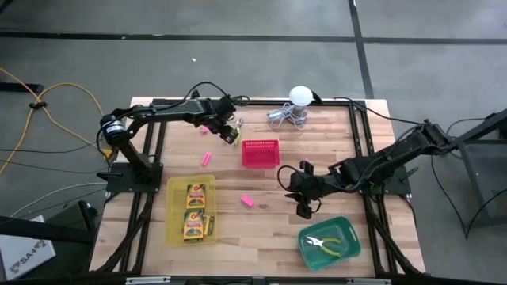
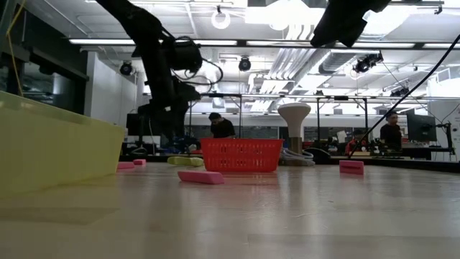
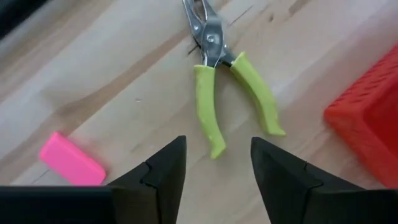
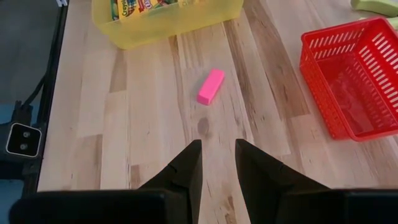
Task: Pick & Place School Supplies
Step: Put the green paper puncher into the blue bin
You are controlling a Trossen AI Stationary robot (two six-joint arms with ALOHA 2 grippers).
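I see crayon boxes point(image 1: 195, 210) in the yellow tray point(image 1: 175, 207) left of the red basket point(image 1: 261, 153), pliers point(image 1: 325, 245) in the green tray point(image 1: 353, 244). My left gripper point(image 3: 217, 163) hangs with jaws apart over loose pliers point(image 3: 229, 78); my right gripper point(image 4: 218, 163) has narrow, empty jaws.

Getting cut off everywhere: pliers point(image 3: 217, 68) losing their jaw tips at the left wrist view's edge, red basket point(image 3: 367, 127) running off the side, crayon boxes point(image 4: 146, 7) only half showing, far-off people point(image 2: 219, 126) staying too blurry.
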